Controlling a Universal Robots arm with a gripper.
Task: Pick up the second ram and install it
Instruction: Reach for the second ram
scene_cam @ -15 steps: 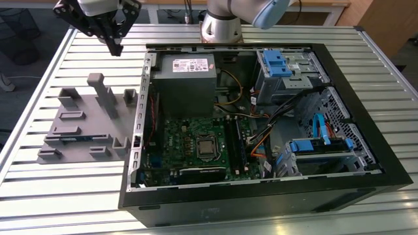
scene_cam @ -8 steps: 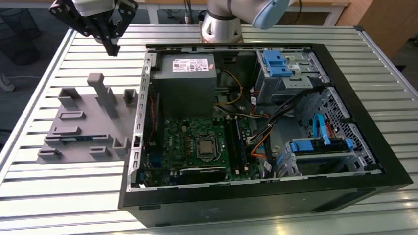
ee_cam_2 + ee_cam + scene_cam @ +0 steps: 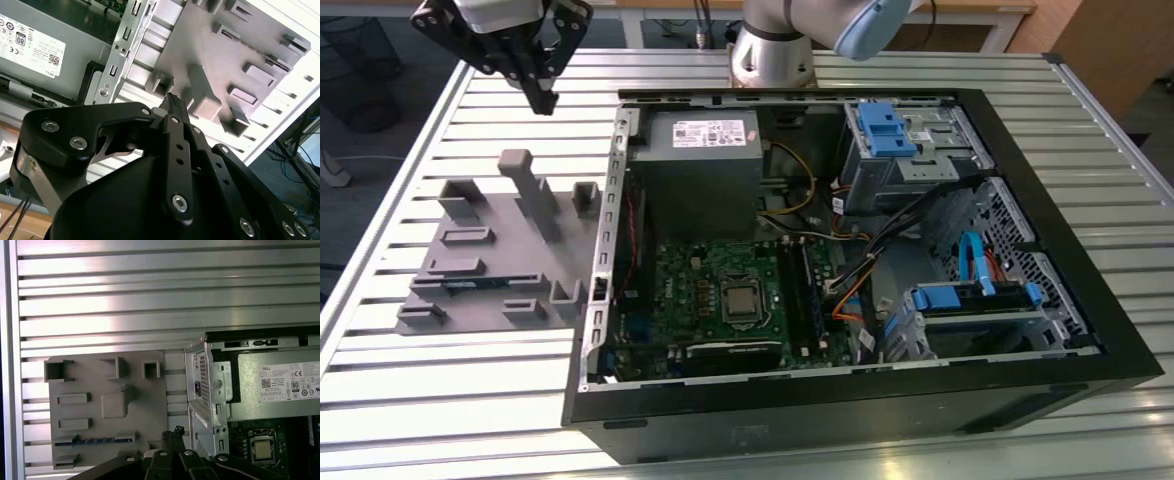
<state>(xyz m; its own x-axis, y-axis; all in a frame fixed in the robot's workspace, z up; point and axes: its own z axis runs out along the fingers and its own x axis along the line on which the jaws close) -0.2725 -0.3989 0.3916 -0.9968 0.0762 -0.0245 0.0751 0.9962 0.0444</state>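
While the hand (image 3: pixel 540 100) hangs raised off the table (image 3: pixel 400 400) in the upper left of the exterior view, its two fingers are pressed together at the tips with nothing between them. Both wrist views show the same clenched, empty pair.

The second ram (image 3: pixel 95 440) sits on edge in a long slot of the grey fixture (image 3: pixel 494 250). In the exterior view it is a thin dark-blue strip (image 3: pixel 470 284) in the lower left of the frame, near the fixture's near edge and well apart from the hand. A tall grey post (image 3: pixel 520 185) rises from the fixture between the hand and the ram.

The fixture's right edge lies just beside the left wall of the open computer case (image 3: pixel 854 400). Bare slats run along the fixture's left side up to the table's edge, and a wider bare band lies beyond its far edge, under the hand.

Inside the case, the green motherboard (image 3: pixel 720 290) lies in the lower middle of the frame. The grey power supply (image 3: pixel 700 150) is above it, and loose cables crowd the space to its right.
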